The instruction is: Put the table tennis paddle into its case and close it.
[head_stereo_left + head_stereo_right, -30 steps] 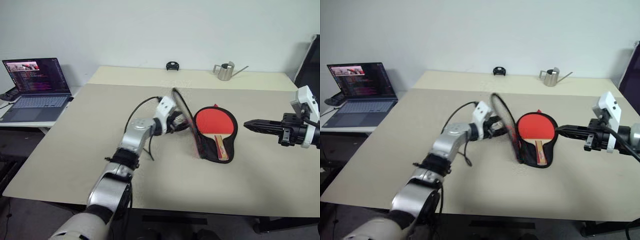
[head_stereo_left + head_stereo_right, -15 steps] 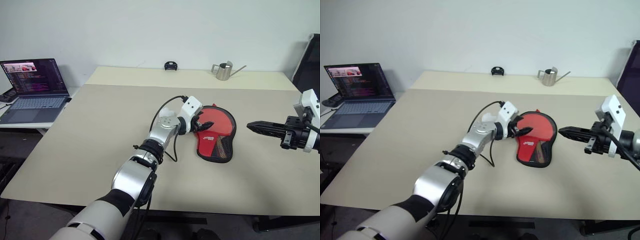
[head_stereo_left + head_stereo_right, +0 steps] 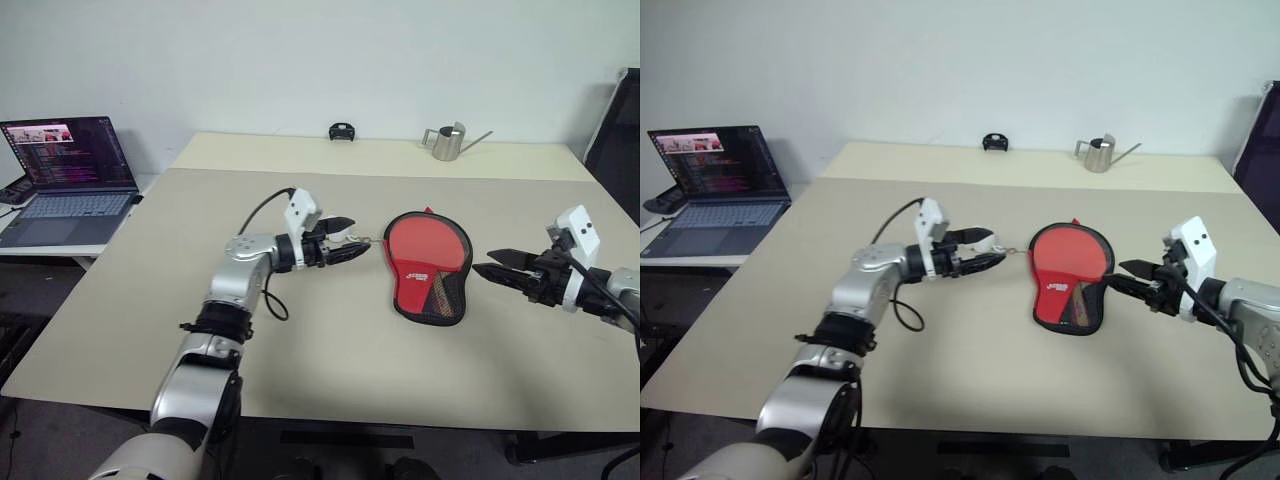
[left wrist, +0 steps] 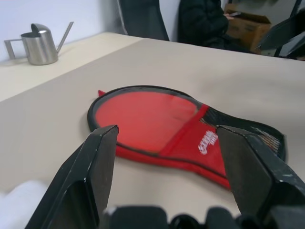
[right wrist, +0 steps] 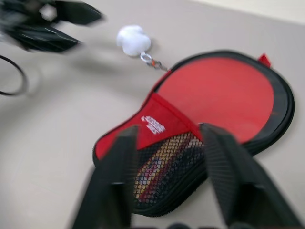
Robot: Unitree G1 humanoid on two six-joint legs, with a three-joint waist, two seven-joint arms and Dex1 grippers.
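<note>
At table centre lies the case, flap folded over my paddle. Left gripper at nine o'clock and right gripper at three o'clock are spread, empty. Zipping looks left.

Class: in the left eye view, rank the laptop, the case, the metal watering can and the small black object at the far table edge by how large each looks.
1. laptop
2. case, well behind the laptop
3. metal watering can
4. small black object
The last two sit farther from the camera, so they may look smaller than they really are.
</note>
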